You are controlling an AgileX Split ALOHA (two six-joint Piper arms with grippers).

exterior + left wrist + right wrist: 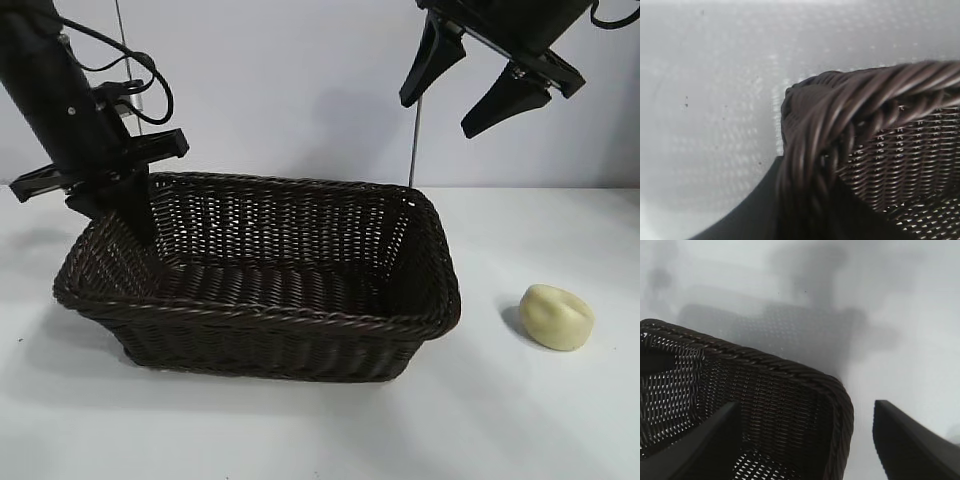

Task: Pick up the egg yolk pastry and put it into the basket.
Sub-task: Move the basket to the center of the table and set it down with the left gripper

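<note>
Table (pixel 560 420): plain white surface under everything; no writing, brand or label can be read anywhere on it or on the objects.
Basket (pixel 270 300): large dark brown wicker, rectangular, sloping open-weave walls and a braided rim, standing upright on the table at centre-left of the exterior view. Nothing lies inside it.
Left arm (pixel 60 90): black, reaching down from the upper left of the exterior view to the basket's left end.
Left gripper (pixel 125 205): at the basket's rear left corner, fingers nearly pressed together on the braided rim; the left wrist view shows the thick rim braid (pixel 840 115) running between them, so it is pinching the basket edge.
Right gripper (pixel 478 88): hanging high over the basket's right rear corner, well above the table, fingers (pixel 505 98) spread wide with nothing between them.
Egg yolk pastry (pixel 556 316): small pale yellow dome with a slight dent, lying on the table to the right of the basket, apart from it and from both grippers.
</note>
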